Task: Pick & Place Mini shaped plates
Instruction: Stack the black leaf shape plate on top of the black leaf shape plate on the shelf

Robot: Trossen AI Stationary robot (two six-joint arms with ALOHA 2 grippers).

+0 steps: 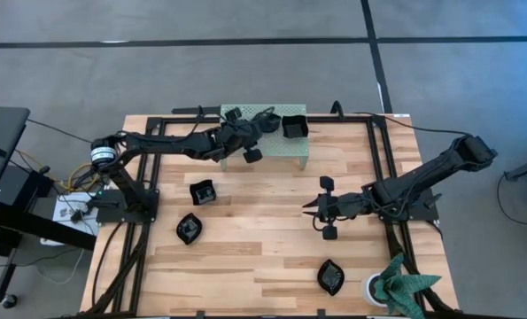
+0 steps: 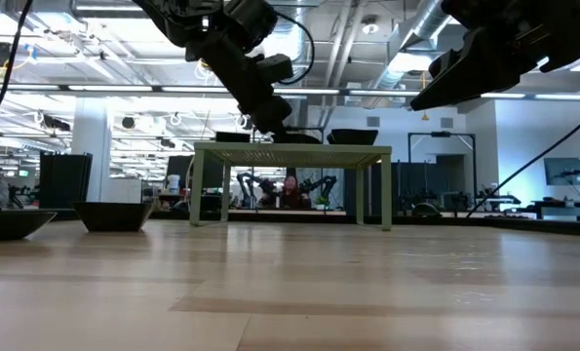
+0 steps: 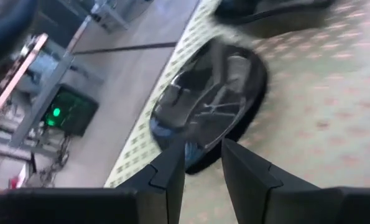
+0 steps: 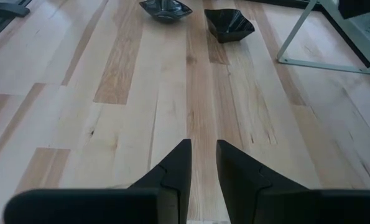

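Note:
My left gripper (image 1: pixel 256 131) reaches over the pale green perforated stand (image 1: pixel 290 155) at the table's far side and is part open near a round glossy black plate (image 3: pixel 209 102). A square black dish (image 1: pixel 294 126) sits on the stand's right part. Three more black dishes rest on the wood: a square one (image 1: pixel 203 191), a wavy one (image 1: pixel 189 229) and another wavy one (image 1: pixel 331 276). My right gripper (image 1: pixel 307 206) hovers slightly open over the table's right middle, pointing left and touching nothing. Its wrist view shows two dishes (image 4: pixel 166 9) (image 4: pixel 229 25) far ahead. My left gripper has its two fingers just short of the round plate's near rim (image 3: pixel 194 155), slanting down from the table's left. The plate lies tilted at the stand's edge. The blurred wrist view does not show whether its underside rests on the perforated top.
Black frame rails (image 1: pixel 378 168) run along the table's sides. A green leafy thing in a white cup (image 1: pixel 396 285) stands at the near right corner. Bare wood lies in the table's middle (image 1: pixel 263 213). In the low view the stand's legs (image 2: pixel 385 190) rise at the far side.

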